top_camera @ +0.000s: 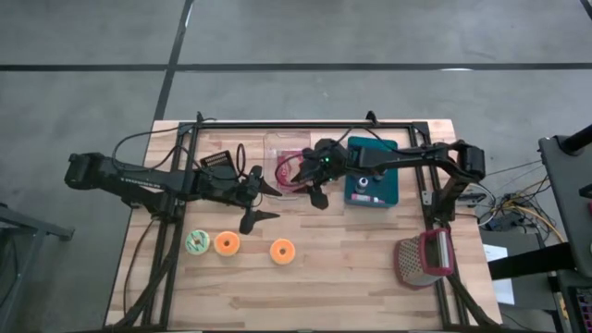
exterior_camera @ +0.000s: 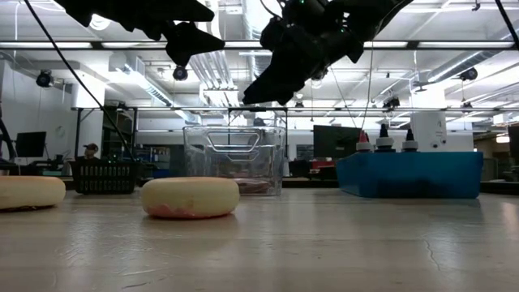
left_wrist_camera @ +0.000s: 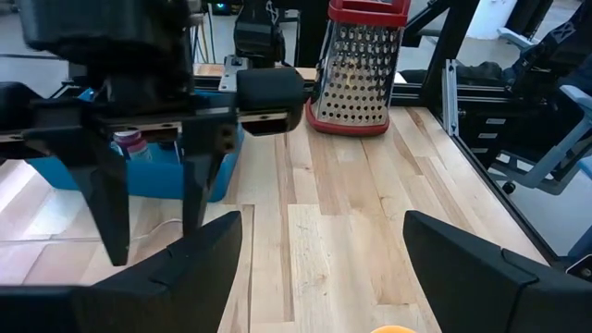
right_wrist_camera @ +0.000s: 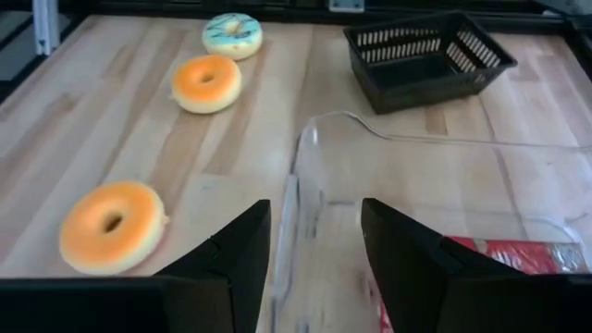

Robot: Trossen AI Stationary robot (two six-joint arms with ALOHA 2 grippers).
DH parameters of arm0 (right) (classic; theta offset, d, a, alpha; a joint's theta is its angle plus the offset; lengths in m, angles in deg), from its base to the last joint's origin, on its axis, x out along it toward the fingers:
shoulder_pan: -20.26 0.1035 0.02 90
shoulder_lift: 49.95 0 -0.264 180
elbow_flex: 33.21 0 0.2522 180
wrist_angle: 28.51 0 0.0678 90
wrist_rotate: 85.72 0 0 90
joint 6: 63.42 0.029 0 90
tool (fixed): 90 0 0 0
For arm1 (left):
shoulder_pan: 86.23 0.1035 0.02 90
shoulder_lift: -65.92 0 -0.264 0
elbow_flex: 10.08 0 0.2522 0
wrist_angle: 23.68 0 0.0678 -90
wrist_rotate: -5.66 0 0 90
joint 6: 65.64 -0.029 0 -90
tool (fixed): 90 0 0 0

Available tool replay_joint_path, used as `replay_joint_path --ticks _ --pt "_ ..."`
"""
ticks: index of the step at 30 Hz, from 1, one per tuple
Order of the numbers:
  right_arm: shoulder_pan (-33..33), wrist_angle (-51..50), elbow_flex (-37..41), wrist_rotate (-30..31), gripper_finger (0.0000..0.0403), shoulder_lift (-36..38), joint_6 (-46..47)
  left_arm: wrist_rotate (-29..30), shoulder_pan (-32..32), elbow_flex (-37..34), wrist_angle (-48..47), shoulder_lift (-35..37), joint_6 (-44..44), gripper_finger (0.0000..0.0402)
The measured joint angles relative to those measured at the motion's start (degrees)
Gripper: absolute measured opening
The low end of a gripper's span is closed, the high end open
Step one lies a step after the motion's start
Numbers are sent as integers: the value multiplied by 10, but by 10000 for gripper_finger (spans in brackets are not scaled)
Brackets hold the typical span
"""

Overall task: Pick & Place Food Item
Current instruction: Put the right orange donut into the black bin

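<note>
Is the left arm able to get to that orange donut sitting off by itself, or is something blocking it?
Probably yes. The left gripper hangs open just above and beside the lone orange donut, with only bare table between them. The right gripper is over by the clear container, out of the way.

The left gripper (left_wrist_camera: 319, 268) has its two dark fingers (left_wrist_camera: 190, 264) spread wide over the wooden surface (left_wrist_camera: 342, 203), nothing between them. Ahead hangs the right gripper (left_wrist_camera: 148, 199), its fingers pointing down and apart, in front of a blue bin (left_wrist_camera: 153, 171). Farther off a red-topped metal grater (left_wrist_camera: 356, 69) stands upright on the surface, and a sliver of an orange thing (left_wrist_camera: 398, 328) shows at the picture's edge.
</note>
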Motion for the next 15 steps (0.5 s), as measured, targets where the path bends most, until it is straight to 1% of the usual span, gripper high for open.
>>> replay_joint_path --ticks 6,13,15 --pt "22 -3 0 1 164 2 32 2 0 0 0 0 0 304" --pt "63 -7 3 0 168 -5 36 2 0 0 0 0 0 304" --pt "68 -5 3 0 167 -4 54 1 0 0 0 0 0 304"
